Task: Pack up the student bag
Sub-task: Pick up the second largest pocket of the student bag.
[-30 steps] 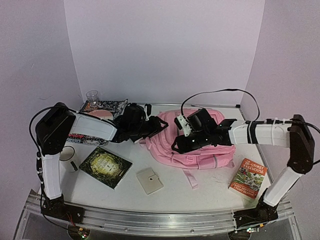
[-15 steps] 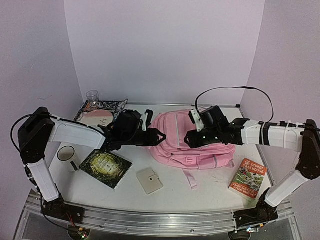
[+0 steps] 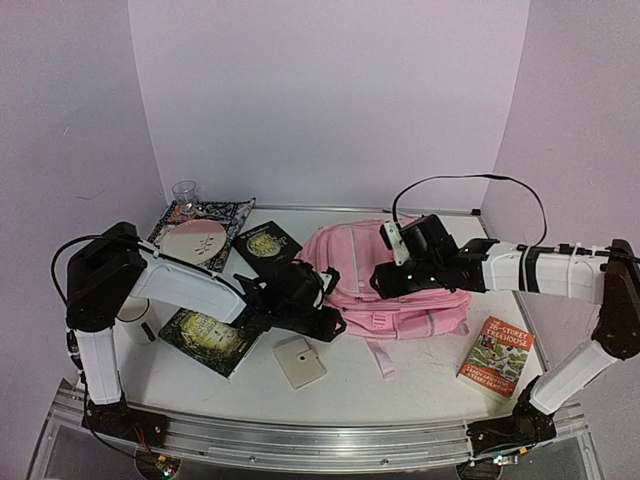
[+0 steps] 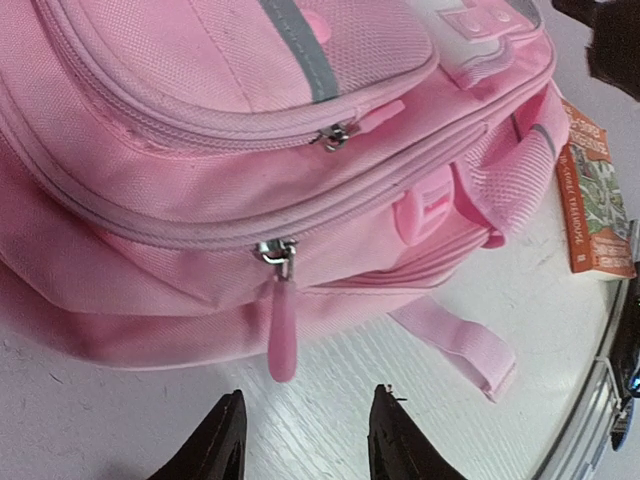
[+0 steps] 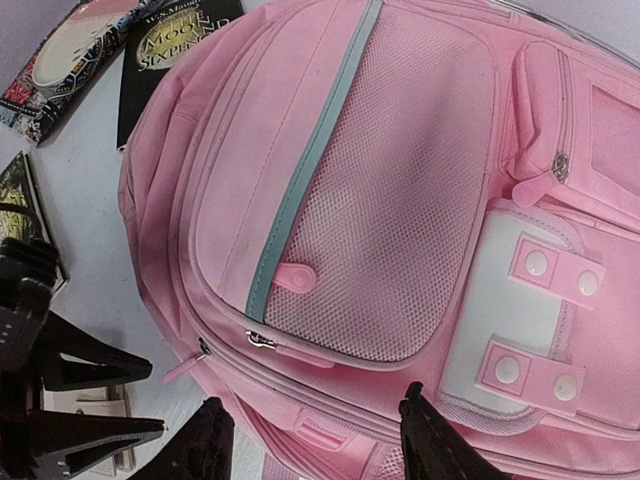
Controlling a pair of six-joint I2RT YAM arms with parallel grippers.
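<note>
Left hand [image 4: 303, 440], open and empty, faces the large soft pale-pink fabric backpack [image 3: 350, 265] lying flat on the white surface [image 3: 420, 385]; its pink zipper pull [image 4: 282, 335] dangles directly ahead, just beyond the fingertips [image 4: 230, 425].

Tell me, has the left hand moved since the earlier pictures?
Yes. The left hand slid along the student bag toward the near edge, ending close to the beige case.

The left gripper [image 3: 333, 303] has swung from above the far-left corner of the student bag [image 3: 345, 262] toward 6 o'clock and is now low at the bag's near-left edge. The black book [image 3: 266, 246] it covered now shows on the surface [image 3: 400, 375], at the bag's 10 o'clock. The right gripper [image 3: 378, 285] has shifted toward 2 o'clock across the bag.
</note>
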